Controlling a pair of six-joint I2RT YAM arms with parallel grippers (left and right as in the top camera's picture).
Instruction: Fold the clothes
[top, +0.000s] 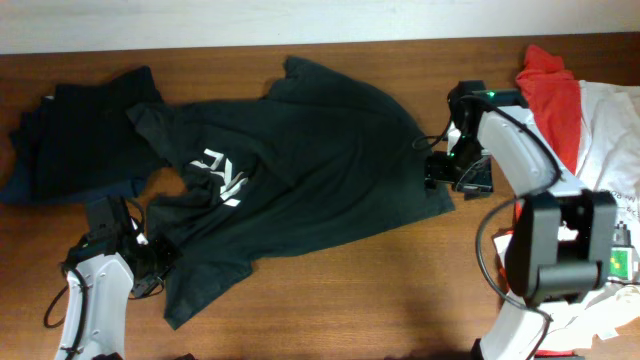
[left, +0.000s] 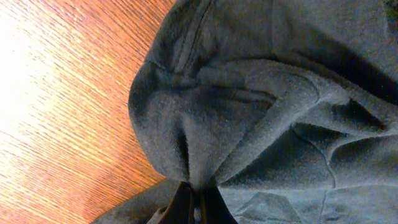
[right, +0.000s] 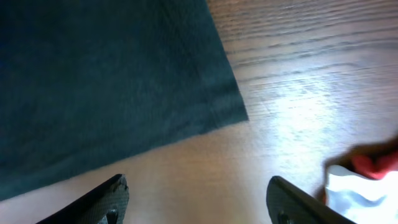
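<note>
Currently my left gripper pinches bunched T-shirt fabric, probably to spread it; right gripper gapes wide, empty, beside its corner.

A: Item one, furniture?
B: Table, reddish-brown wood with visible grain, filling most of the overhead view.
A: Item two, wall?
B: Pale strip along the top edge; material cannot be told.
A: Item three, light?
B: Bright glare on the wood, left side of the left wrist view; softer sheen right of centre in the right wrist view.
</note>
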